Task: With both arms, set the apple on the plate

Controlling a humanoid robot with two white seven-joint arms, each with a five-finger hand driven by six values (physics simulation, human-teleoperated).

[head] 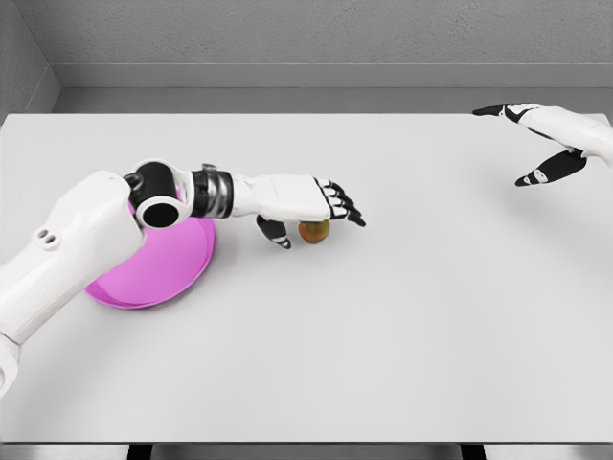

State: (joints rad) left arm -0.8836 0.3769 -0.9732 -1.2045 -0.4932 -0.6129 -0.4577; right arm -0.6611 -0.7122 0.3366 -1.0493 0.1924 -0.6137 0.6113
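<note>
A small orange-red apple lies on the white table, just right of the magenta plate. My left hand reaches over the apple from the left, fingers extended above it and thumb hanging down at its left side, not closed on it. The hand hides the apple's top. My left forearm crosses above the plate's upper edge. My right hand hovers open at the far right, well away from the apple, fingers and thumb spread.
The table's back edge is separated from a grey wall by a strip of floor. Its front edge runs along the bottom of the view, with dark legs showing below.
</note>
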